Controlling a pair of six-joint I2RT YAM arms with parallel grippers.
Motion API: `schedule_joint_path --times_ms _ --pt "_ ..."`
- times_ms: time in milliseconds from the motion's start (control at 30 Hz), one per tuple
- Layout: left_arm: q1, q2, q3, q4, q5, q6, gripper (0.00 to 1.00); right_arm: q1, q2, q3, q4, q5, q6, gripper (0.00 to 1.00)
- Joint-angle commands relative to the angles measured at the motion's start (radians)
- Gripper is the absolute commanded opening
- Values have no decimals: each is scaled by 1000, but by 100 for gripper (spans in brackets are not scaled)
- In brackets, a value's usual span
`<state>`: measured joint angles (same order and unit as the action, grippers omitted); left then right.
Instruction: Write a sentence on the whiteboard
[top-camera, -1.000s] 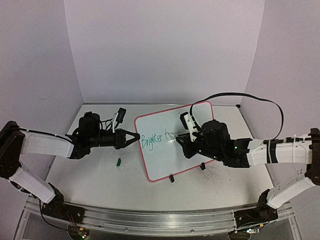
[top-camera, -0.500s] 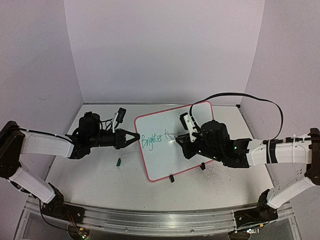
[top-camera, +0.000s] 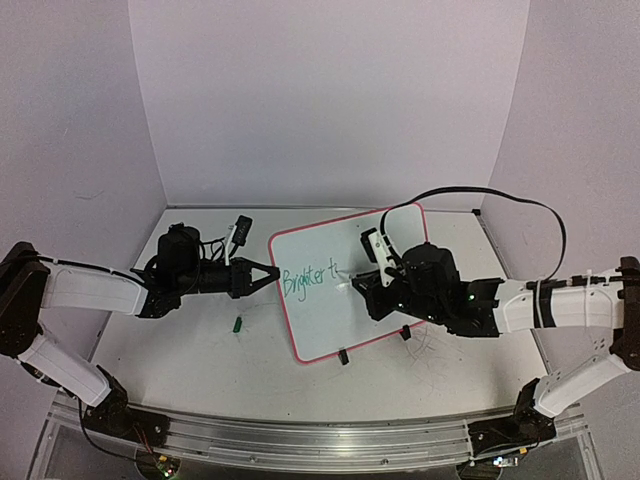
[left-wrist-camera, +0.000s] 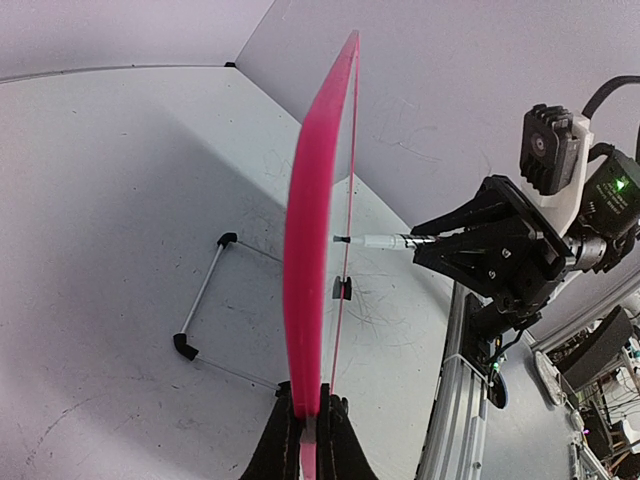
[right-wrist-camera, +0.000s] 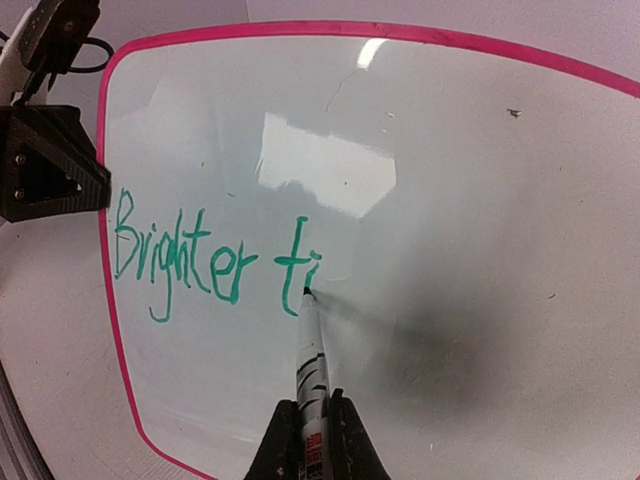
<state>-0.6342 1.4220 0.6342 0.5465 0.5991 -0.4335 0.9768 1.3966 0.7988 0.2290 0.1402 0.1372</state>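
The whiteboard (top-camera: 345, 300), white with a pink frame, stands tilted on the table. My left gripper (top-camera: 272, 274) is shut on its left edge; the left wrist view shows the board (left-wrist-camera: 312, 240) edge-on, running up from between the jaws of that gripper (left-wrist-camera: 308, 425). The sentence (right-wrist-camera: 215, 262) reads "Brighter ti" in green. My right gripper (right-wrist-camera: 312, 440) is shut on a white marker (right-wrist-camera: 312, 360), whose tip touches the board (right-wrist-camera: 470, 180) at the foot of the "i". From above, the right gripper (top-camera: 362, 287) sits in front of the board's middle.
A small green marker cap (top-camera: 238, 323) lies on the table left of the board. Two black feet (top-camera: 343, 356) stick out under the board's lower edge. A wire stand (left-wrist-camera: 205, 290) props it from behind. Old scribbles (top-camera: 435, 350) mark the table at the right.
The right gripper with the marker has shifted very slightly along the board and the mark after the "t" has grown a little. The left gripper and the board have stayed still.
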Motion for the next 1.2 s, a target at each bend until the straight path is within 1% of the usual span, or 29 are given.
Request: schedule_joint_path --times_ms 0,367,467,567,833,1167 --pt "2 -25 32 1 -11 36 0 4 -25 -21 -22 9 19 0" --pt "2 -25 32 -1 -11 36 0 12 -30 -18 -26 -1 20 0" --pt "2 -27 30 -1 -13 36 0 15 -88 -39 4 -19 13 0" --pt "2 -29 28 -1 -13 36 0 12 -131 -50 31 8 1 0" --pt "2 -34 29 -1 -13 36 0 -10 -44 12 31 18 -51 0" --pt "1 -34 25 -1 -15 39 0 -13 -43 22 50 23 -62 0"
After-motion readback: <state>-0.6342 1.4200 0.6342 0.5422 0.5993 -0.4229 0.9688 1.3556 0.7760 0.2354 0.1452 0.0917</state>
